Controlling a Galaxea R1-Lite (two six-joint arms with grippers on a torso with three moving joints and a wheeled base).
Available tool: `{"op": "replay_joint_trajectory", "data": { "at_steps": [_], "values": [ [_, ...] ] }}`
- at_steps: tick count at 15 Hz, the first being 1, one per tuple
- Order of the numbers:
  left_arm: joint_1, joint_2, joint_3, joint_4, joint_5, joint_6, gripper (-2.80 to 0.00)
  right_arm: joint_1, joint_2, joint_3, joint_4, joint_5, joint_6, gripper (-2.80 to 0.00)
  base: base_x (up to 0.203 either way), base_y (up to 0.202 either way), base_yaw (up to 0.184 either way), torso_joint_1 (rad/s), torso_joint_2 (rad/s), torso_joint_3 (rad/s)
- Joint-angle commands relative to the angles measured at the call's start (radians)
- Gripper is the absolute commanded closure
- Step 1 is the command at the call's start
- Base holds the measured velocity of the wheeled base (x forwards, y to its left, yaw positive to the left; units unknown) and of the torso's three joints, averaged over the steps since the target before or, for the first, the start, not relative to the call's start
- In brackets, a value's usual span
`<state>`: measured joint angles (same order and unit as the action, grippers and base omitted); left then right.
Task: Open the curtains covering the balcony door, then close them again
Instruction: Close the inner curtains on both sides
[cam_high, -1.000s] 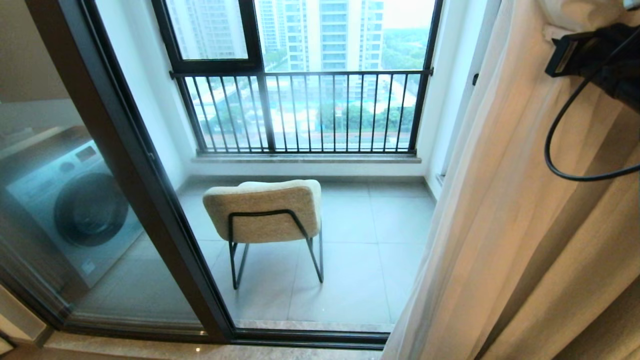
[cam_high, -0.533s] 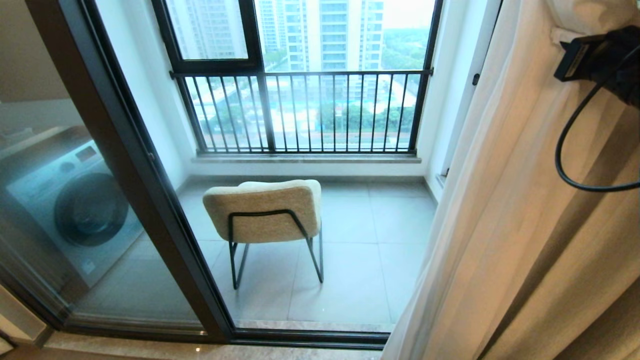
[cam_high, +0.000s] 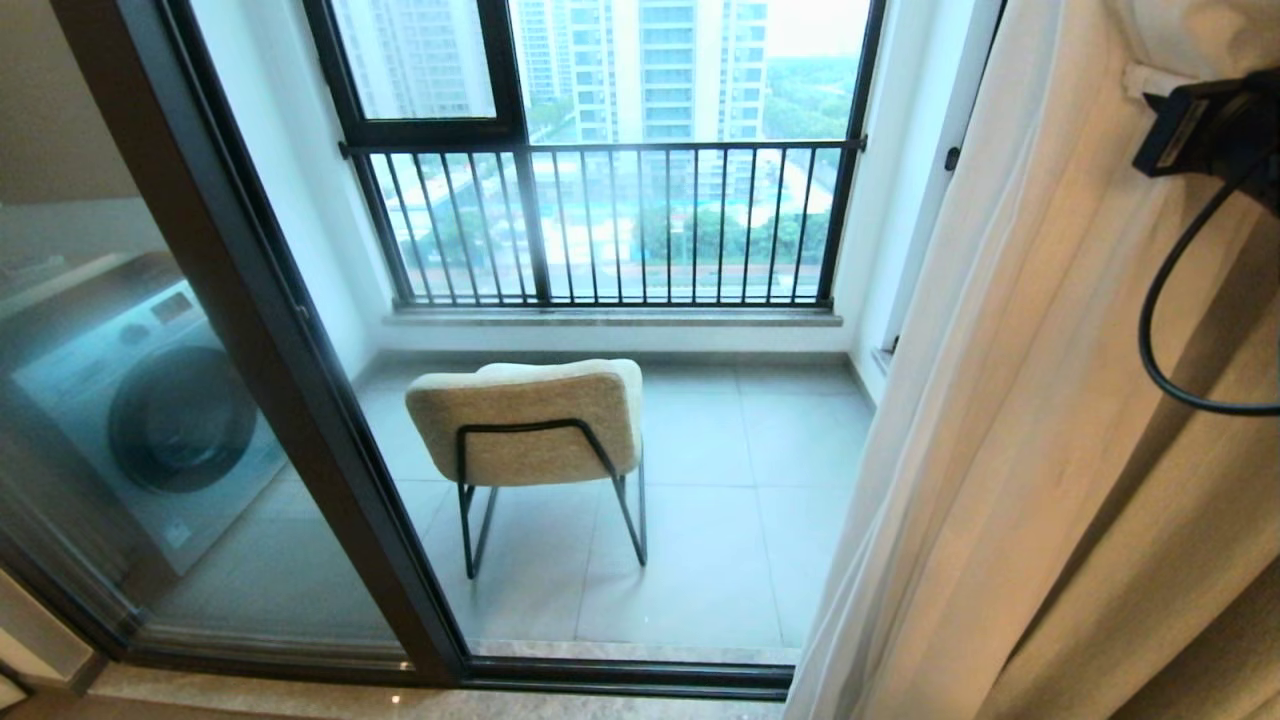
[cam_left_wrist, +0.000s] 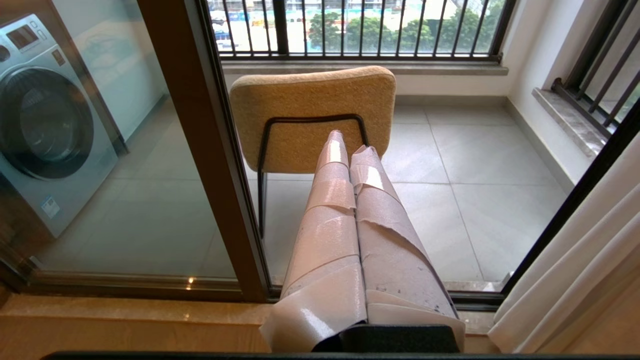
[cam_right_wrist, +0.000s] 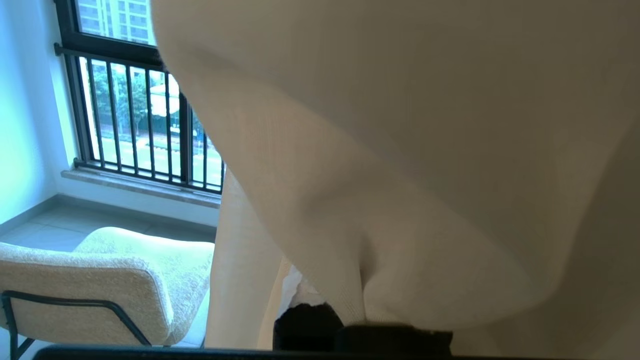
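The beige curtains (cam_high: 1050, 450) hang bunched at the right side of the balcony door (cam_high: 300, 350), whose dark frame and glass stand uncovered to the left. My right arm's wrist (cam_high: 1200, 120) reaches in at the upper right, pressed into the fabric. In the right wrist view the curtains (cam_right_wrist: 400, 150) drape over my right gripper (cam_right_wrist: 280, 260), which is shut with a fold pinched in it; one tape-wrapped finger (cam_right_wrist: 240, 260) shows beside the cloth. My left gripper (cam_left_wrist: 350, 142) is shut and holds nothing, pointing at the chair from low down.
A beige chair (cam_high: 530, 420) with a black metal frame stands on the balcony tiles. A washing machine (cam_high: 150, 400) sits behind the left glass pane. A window with black railing bars (cam_high: 600, 220) closes the far side. The door track (cam_high: 620, 675) runs along the floor.
My right arm has moved to the right with the curtain fold, and the curtain's edge has slid a little to the right, uncovering slightly more of the doorway.
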<state>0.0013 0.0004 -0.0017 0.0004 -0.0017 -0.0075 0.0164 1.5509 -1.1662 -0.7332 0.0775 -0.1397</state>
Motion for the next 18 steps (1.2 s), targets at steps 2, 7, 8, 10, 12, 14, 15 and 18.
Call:
{"op": "replay_joint_trajectory", "data": {
  "at_steps": [2,7,8,10,12,14,15,18],
  "values": [
    [0.0,0.0,0.0,0.0,0.0,0.0,0.0,0.0,-0.012,0.003,-0.005,0.001,-0.001,0.0,0.0,0.0,0.0,0.0,0.0,0.0],
    [0.0,0.0,0.0,0.0,0.0,0.0,0.0,0.0,-0.012,0.003,-0.004,0.001,-0.001,0.0,0.0,0.0,0.0,0.0,0.0,0.0],
    [0.0,0.0,0.0,0.0,0.0,0.0,0.0,0.0,-0.012,0.003,-0.003,0.001,-0.001,0.0,0.0,0.0,0.0,0.0,0.0,0.0],
    [0.0,0.0,0.0,0.0,0.0,-0.002,0.0,0.0,-0.011,0.005,-0.003,0.001,-0.001,0.0,0.0,0.036,-0.005,0.001,0.0,0.001],
    [0.0,0.0,0.0,0.0,0.0,-0.002,0.0,0.0,-0.011,0.005,-0.002,0.001,-0.001,0.0,-0.001,0.136,-0.014,0.0,0.0,0.002],
    [0.0,0.0,0.0,0.0,0.0,-0.002,0.0,0.0,-0.009,0.005,-0.002,0.001,-0.002,0.0,0.0,0.155,-0.01,0.0,0.0,0.002],
    [0.0,0.0,0.0,0.0,0.0,-0.002,0.0,0.002,-0.009,0.006,-0.002,0.001,-0.003,0.0,0.0,0.166,0.002,-0.012,0.0,0.009],
    [0.0,0.0,0.0,0.0,0.0,-0.002,0.0,0.002,-0.006,0.006,-0.002,0.001,-0.001,0.0,0.0,0.193,0.002,-0.002,0.0,0.0]
  ]
}}
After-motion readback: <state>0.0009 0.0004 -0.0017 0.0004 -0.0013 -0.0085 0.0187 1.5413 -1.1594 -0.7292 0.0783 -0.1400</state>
